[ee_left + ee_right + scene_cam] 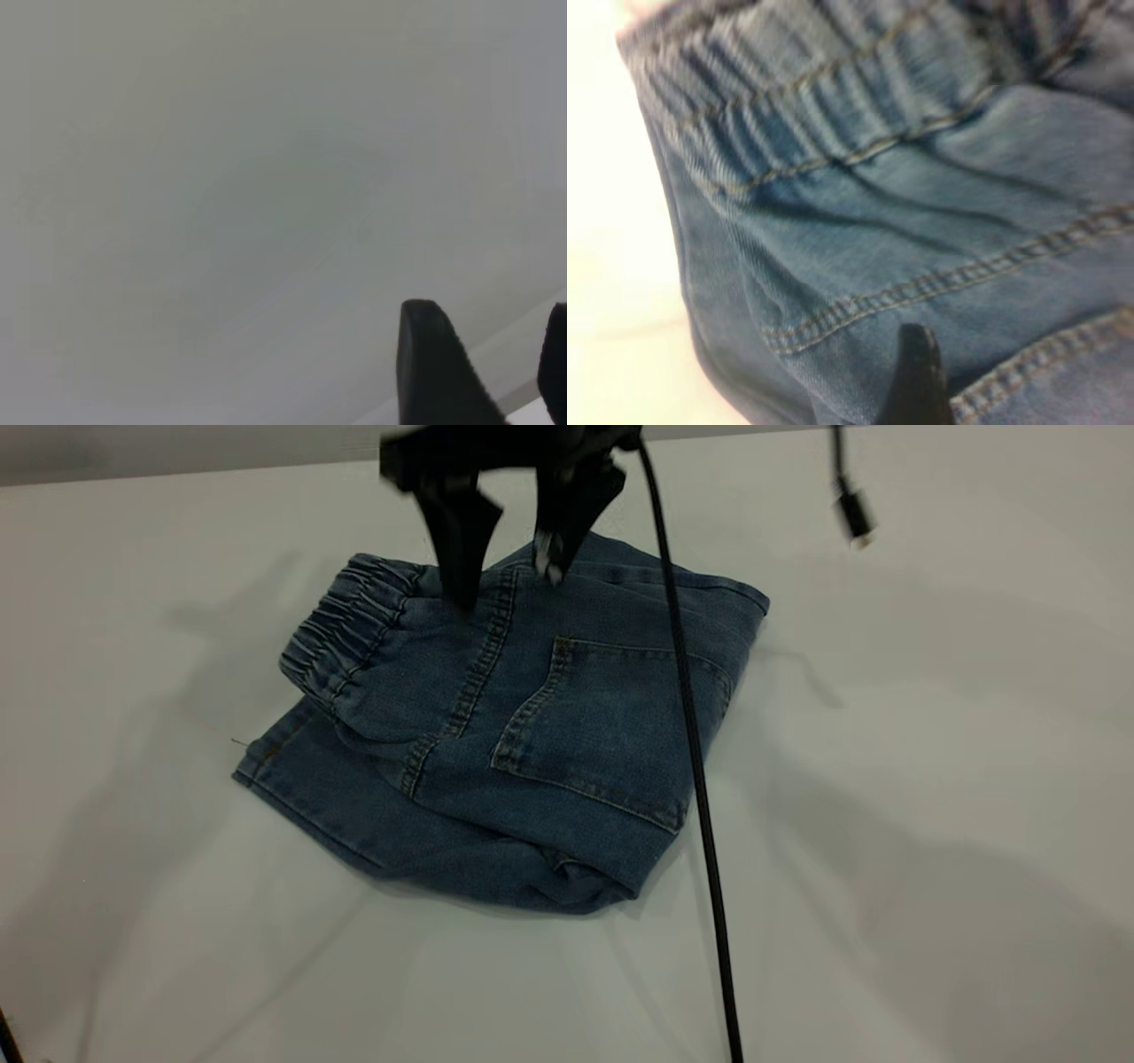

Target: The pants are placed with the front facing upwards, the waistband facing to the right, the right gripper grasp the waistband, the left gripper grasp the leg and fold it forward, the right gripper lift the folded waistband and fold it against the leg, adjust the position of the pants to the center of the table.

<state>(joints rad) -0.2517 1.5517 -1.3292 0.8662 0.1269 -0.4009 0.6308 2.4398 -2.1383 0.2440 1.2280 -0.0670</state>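
Observation:
The blue denim pants (532, 726) lie folded in a compact bundle on the white table (930, 824), a back pocket facing up. The gathered elastic waistband (341, 633) rests at the bundle's left end, over the leg hem below it. My right gripper (509, 567) hangs open over the far edge of the pants beside the waistband, its pointed tips several centimetres above the cloth. In the right wrist view one fingertip (917, 376) shows against the denim (921, 221), close to the pocket stitching. My left gripper (492, 354) is open over bare table (221, 195), away from the pants.
A black cable (700, 779) runs from the arm across the right part of the pants down to the near edge. A small dark connector (853, 512) dangles at the upper right. White tabletop surrounds the bundle on all sides.

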